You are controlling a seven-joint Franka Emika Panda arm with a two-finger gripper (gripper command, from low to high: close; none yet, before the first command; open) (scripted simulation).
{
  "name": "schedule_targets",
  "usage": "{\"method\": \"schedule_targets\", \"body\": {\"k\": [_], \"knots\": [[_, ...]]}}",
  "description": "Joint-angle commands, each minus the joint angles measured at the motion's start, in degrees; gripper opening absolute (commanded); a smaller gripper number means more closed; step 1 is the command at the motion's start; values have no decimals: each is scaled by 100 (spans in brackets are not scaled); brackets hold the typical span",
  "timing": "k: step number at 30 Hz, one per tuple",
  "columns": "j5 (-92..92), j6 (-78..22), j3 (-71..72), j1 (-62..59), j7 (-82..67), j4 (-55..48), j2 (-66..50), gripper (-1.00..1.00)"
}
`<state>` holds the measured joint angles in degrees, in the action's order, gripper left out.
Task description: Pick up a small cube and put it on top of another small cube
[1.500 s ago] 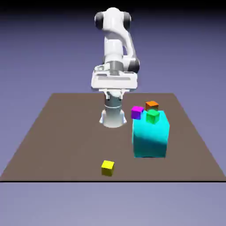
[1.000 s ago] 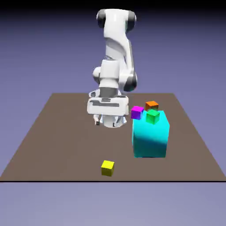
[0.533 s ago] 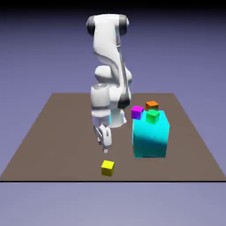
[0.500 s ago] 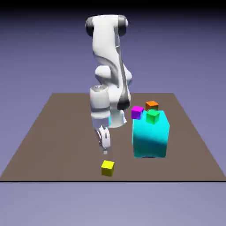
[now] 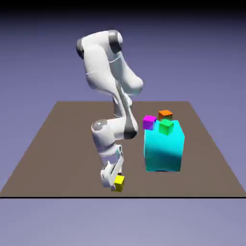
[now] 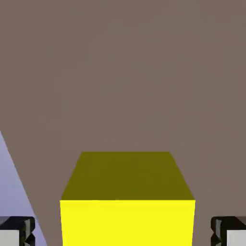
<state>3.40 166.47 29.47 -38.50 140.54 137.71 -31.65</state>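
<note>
Fingers (image 6: 229,234) of the white arm's two-finger gripper (image 5: 115,184) stood one on each side of the small plain bright-yellow cube (image 6: 127,202), with a narrow gap showing between each grey tip and the cube's flank in the hand view; they straddled it at a middling width, and whether they pressed on it could not be told. That cube sat on the brown table (image 5: 62,139) close to its near edge, a little toward the exterior view's left of the middle, and in the exterior view it (image 5: 119,182) showed half hidden beside the lowered hand. In the hand view, bare brown tabletop (image 6: 125,72) filled everything beyond the cube, with a sliver of blue-violet backdrop at the lower left.

Farther back, toward the exterior view's right, stood the big cyan block (image 5: 164,149), well apart from the yellow cube. A small green cube (image 5: 166,127) rested on the block's top near its far edge. A small magenta cube (image 5: 149,122) showed at the block's far left corner and a small orange cube (image 5: 165,115) just behind the green one; whether those two rested on the block or lay behind it could not be told. The white robot arm (image 5: 108,96) bent forward and down from the far edge of the table.
</note>
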Motion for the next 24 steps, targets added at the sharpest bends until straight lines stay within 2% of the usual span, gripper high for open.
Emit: {"method": "schedule_targets", "body": {"k": [1, 6, 8, 24], "knots": [[0, 0, 0, 0, 0, 0, 0, -100], [-568, -838, 997, -992, -359, 261, 1037, -100], [-588, -868, 1033, -1028, -372, 271, 1075, -100], [-2199, -4561, 279, 1737, -3273, 99, 4397, -100]]}}
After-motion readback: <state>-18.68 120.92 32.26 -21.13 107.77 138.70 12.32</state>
